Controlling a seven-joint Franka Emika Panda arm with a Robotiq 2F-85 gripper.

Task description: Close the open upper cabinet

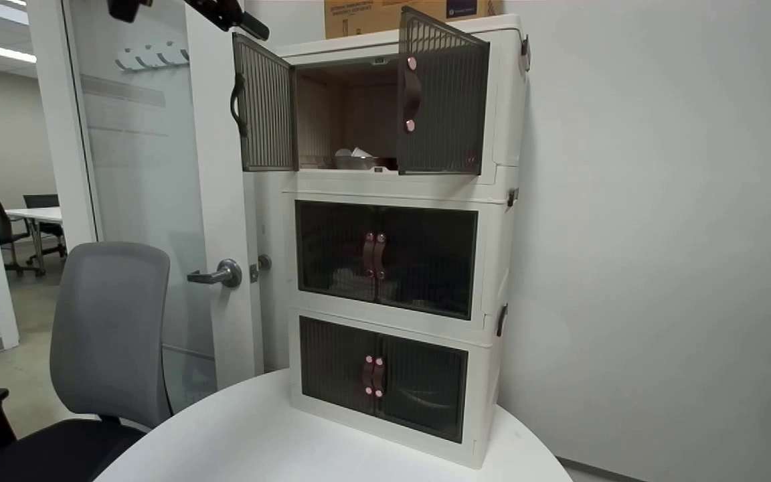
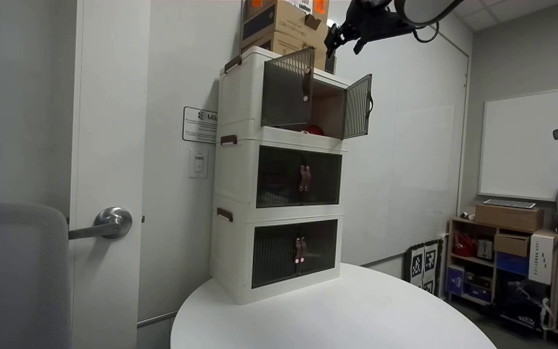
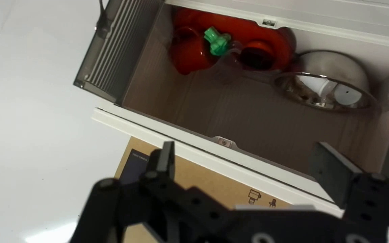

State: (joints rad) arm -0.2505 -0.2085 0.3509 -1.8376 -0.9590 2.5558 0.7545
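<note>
The upper cabinet (image 1: 504, 100) is the top tier of the white stacked unit, and it also shows in an exterior view (image 2: 240, 92). Both smoky ribbed doors stand swung outward. The door beside the wall shows in an exterior view (image 1: 449, 100), in another picture (image 2: 286, 92), and at the upper left of the wrist view (image 3: 120, 50). The opposite door (image 1: 266, 107) also stands open in an exterior view (image 2: 358, 106). My gripper (image 2: 344, 48) is open and empty, above and in front of the cabinet, apart from both doors. It is partly cut off at the top of an exterior view (image 1: 188, 15).
Inside are red cookware (image 3: 191, 54), a green piece (image 3: 218, 42) and a steel bowl (image 3: 333, 74). Cardboard boxes (image 2: 293, 29) stand on top. The middle tier (image 1: 385, 258) and bottom tier (image 1: 382, 378) have shut doors. The unit stands on a round white table (image 1: 245, 428) near a wall.
</note>
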